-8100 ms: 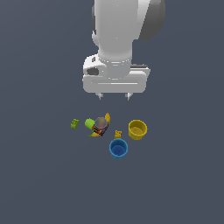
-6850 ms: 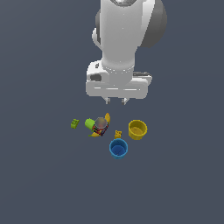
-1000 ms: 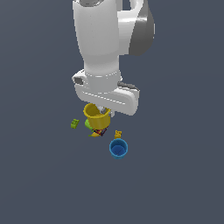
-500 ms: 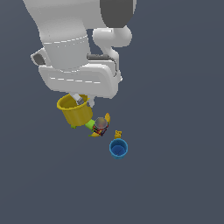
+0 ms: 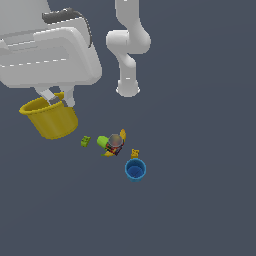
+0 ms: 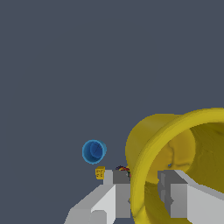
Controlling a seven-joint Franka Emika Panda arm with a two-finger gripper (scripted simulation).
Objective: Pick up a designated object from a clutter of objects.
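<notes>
The pincer (image 5: 56, 102) gripped the yellow cup (image 5: 50, 118) by its rim, tilted, high above the counter (image 5: 200, 175) (edges unseen); that thin-wall pinch could slip if the arm swung.

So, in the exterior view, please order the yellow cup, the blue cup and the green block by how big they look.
1. yellow cup, largest, though it is lifted in the gripper, so nearness to the camera may enlarge it.
2. blue cup.
3. green block, smallest.
</notes>
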